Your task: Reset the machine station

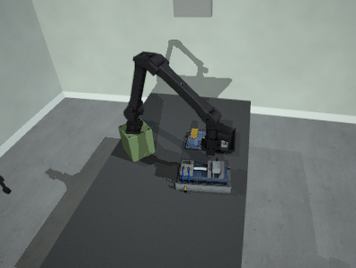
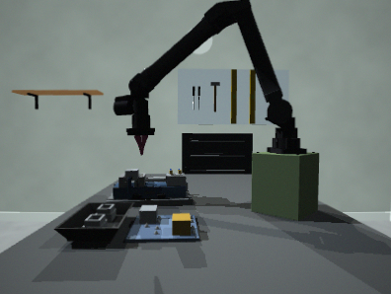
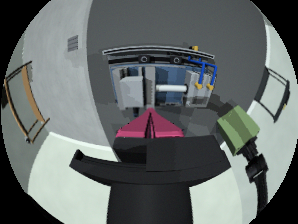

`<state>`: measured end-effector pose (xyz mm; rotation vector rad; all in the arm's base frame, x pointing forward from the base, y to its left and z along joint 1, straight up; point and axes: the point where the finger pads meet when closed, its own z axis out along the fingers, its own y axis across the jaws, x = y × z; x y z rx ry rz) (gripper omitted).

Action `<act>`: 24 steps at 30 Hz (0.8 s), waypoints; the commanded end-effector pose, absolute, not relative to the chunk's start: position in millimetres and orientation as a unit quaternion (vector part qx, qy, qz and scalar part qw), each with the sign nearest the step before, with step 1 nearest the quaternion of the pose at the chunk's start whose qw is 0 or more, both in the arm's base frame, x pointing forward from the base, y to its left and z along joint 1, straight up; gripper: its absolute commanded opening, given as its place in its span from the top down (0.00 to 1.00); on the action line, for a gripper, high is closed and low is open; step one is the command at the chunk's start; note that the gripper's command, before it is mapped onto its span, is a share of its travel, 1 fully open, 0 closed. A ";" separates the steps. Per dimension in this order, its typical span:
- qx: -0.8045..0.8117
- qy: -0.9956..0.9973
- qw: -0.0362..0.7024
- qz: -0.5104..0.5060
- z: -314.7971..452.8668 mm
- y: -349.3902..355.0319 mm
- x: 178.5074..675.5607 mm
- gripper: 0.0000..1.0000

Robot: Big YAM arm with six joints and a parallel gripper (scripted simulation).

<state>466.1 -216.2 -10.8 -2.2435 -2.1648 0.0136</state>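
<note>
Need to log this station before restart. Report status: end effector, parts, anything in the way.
End effector shut, empty, raised above vise. Two finished parts in tray; gray blank and brass blank on infeed plate. Nothing in its path.

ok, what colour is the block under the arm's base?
Olive green: the block under the arm's base shows best in the exterior view.

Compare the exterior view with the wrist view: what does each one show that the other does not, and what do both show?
Exterior only: the black outfeed tray holding two pocketed gray blocks, the blue pinned infeed plate with a plain gray block and a yellow brass block, and the wall tool board.
Wrist only: the blue hoses on the vise's end block.
Both: the blue vise, the green pedestal, and the shut, empty gripper above the vise.
</note>
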 end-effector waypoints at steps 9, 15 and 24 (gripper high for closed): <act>-0.717 -0.696 -0.030 -0.013 26.1 -230.8 491.2 1.00; -0.716 -0.698 -0.032 -0.014 26.5 -231.3 492.1 1.00; -0.650 -0.759 -0.028 -0.009 23.8 -237.2 493.0 1.00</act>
